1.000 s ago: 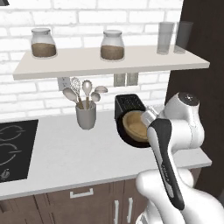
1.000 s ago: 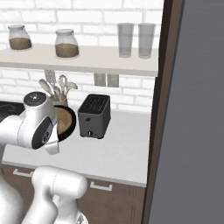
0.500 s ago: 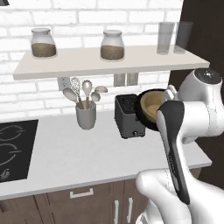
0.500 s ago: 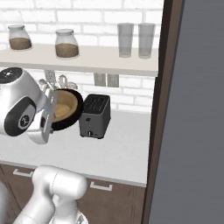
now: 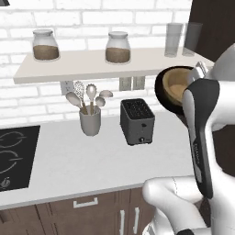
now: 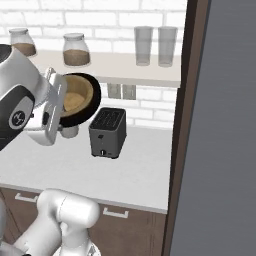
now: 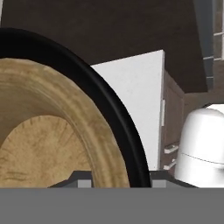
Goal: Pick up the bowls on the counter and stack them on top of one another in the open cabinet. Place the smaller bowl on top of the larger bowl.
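**Nested bowls held aloft beside the shelf edge**

The gripper [image 6: 56,105] is raised above the counter [image 5: 92,160], level with the front edge of the open cabinet [image 5: 92,64]. It holds the larger bowl [image 5: 164,94], the glossy black one, tipped on its side so that its mouth faces sideways rather than up. The smaller bowl [image 5: 176,86], tan wood, sits nested inside the black one. In the hand view the black rim [image 7: 109,109] curves just outside the wooden wall [image 7: 65,113], the two touching or very nearly so.

Finger state: the jaws stand partly closed, pinching the rim of the stacked bowls. The contact point itself is hidden behind the hand in both base views, and whether the pads grip one rim or both cannot be told.

Position: in the left base view the bowls hang just below and in front of the right end of the shelf, above and to the right of the toaster [image 5: 137,121]. Neither bowl rests on the shelf or the counter.

Other items: two jars [image 5: 118,47] and two glasses [image 6: 143,45] stand on the shelf. A utensil holder [image 5: 90,121] stands on the counter left of the toaster, with the cooktop [image 5: 13,156] further left.
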{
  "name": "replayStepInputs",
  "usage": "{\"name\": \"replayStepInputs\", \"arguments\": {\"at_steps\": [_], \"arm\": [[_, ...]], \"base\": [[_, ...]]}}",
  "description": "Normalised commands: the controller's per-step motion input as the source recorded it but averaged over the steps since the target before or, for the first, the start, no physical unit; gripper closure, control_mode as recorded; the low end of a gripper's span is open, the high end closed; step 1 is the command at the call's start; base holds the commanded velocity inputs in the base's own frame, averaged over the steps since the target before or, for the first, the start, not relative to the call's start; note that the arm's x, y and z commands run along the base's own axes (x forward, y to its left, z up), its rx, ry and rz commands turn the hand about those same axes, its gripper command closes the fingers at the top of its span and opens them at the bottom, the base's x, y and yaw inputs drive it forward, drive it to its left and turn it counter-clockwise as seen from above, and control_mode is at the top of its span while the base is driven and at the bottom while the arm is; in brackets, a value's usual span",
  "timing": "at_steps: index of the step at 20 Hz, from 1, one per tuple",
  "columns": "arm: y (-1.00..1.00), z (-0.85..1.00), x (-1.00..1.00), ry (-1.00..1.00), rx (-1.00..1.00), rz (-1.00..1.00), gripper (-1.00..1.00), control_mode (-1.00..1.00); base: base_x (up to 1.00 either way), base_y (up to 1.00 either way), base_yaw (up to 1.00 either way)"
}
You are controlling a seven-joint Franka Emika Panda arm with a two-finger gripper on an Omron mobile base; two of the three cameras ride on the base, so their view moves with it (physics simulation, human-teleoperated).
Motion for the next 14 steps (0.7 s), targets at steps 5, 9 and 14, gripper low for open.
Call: {"name": "replayStepInputs", "arguments": {"at_steps": [5,9,14], "arm": [[-0.03,0.53,0.08,-0.21,0.00,0.00,1.00,-1.00],[0.00,0.35,0.41,0.00,0.00,0.00,1.00,-1.00],[-0.02,0.27,0.70,0.01,0.00,0.01,1.00,-1.00]], "base": [[0.00,0.00,0.00],[0.00,0.00,0.00],[0.00,0.00,0.00]]}}
